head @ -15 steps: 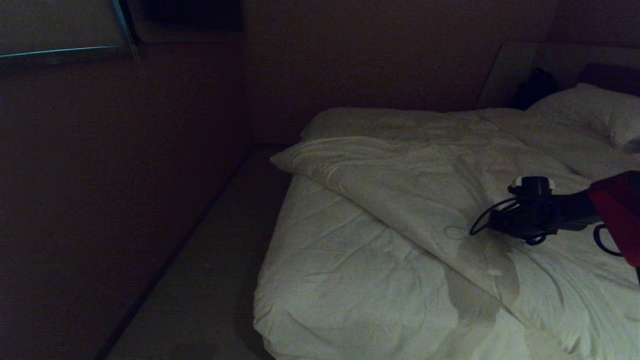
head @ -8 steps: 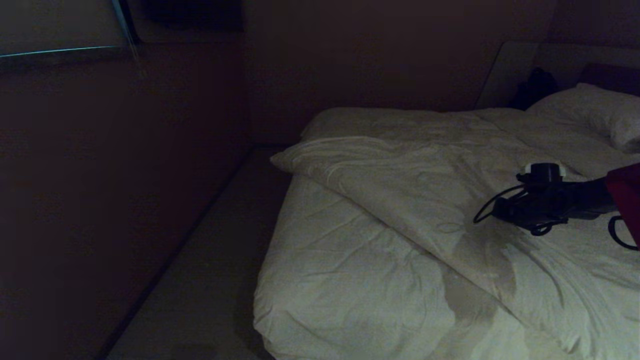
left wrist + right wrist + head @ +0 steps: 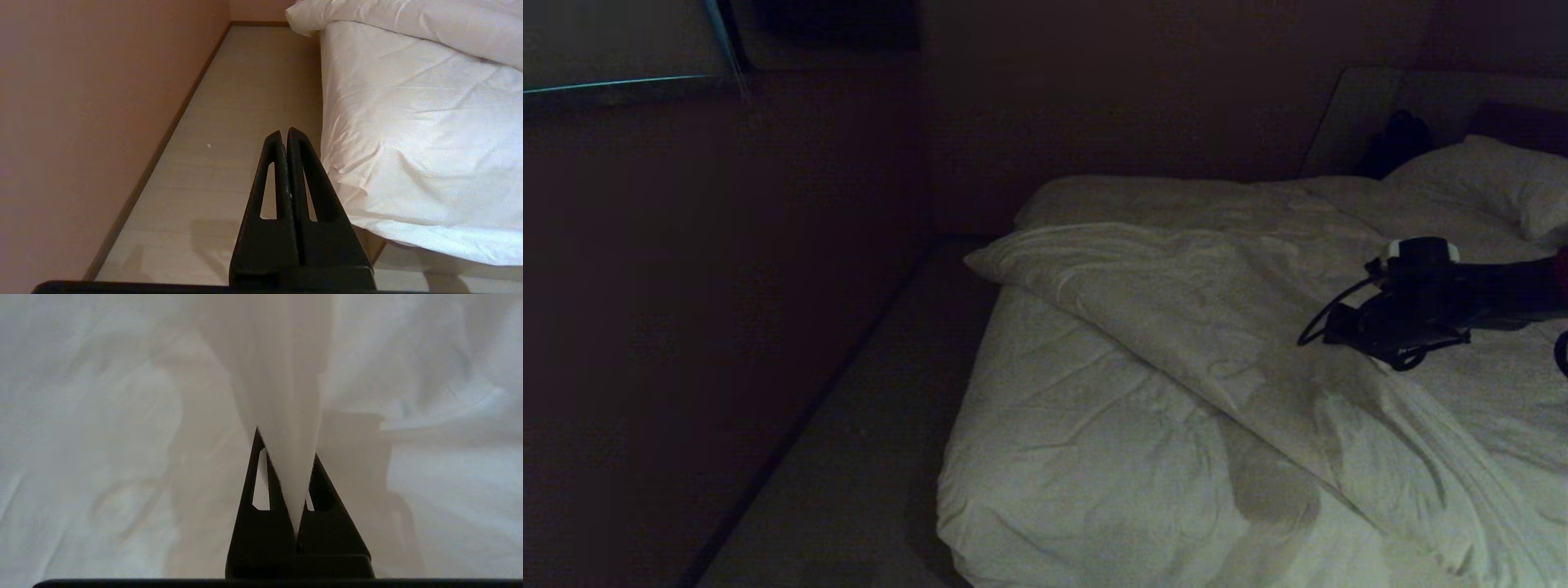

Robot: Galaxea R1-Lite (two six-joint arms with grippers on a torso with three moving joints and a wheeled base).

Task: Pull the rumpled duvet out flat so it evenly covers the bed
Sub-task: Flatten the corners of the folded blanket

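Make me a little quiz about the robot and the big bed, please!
1. True or false: the right gripper is shut on a pinch of the duvet.
2. Where is the left gripper? A) on a pillow B) above the floor beside the bed C) clamped on the duvet
3. Fill in: at the far end of the bed lies a white ____.

Key: 1 true; 2 B; 3 pillow.

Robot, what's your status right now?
Right hand shut on duvet fold. Left hand shut, idle beside bed. Duvet bunched diagonally.
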